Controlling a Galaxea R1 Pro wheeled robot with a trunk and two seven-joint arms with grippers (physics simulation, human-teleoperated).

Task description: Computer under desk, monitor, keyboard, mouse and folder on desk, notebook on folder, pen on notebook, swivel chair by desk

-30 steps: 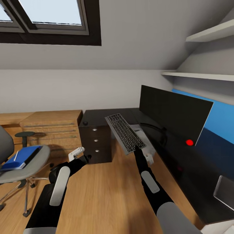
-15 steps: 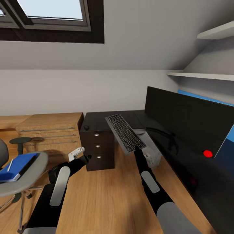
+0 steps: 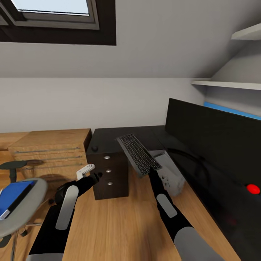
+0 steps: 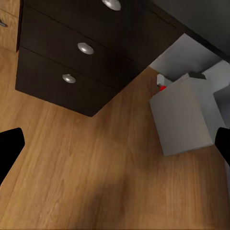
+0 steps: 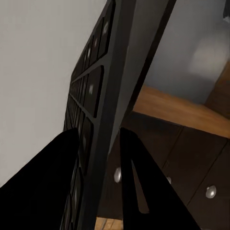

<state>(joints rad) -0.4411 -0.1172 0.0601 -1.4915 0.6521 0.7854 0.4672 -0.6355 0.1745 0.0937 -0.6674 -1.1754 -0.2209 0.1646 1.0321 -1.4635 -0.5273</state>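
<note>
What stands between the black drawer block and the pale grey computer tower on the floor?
Nothing stands there. In the left wrist view, bare wooden floor separates the black drawer block from the pale grey-white boxy computer tower.

Wood, matt black and pale plastic

The floor is smooth, satin light wood with fine grain; the low drawer unit matches it. The bench and its drawer block look matt black, with shiny metal knobs. The monitor is dull black, the keyboard silvery metal-look with dark keys, the computer pale matt plastic.
</note>
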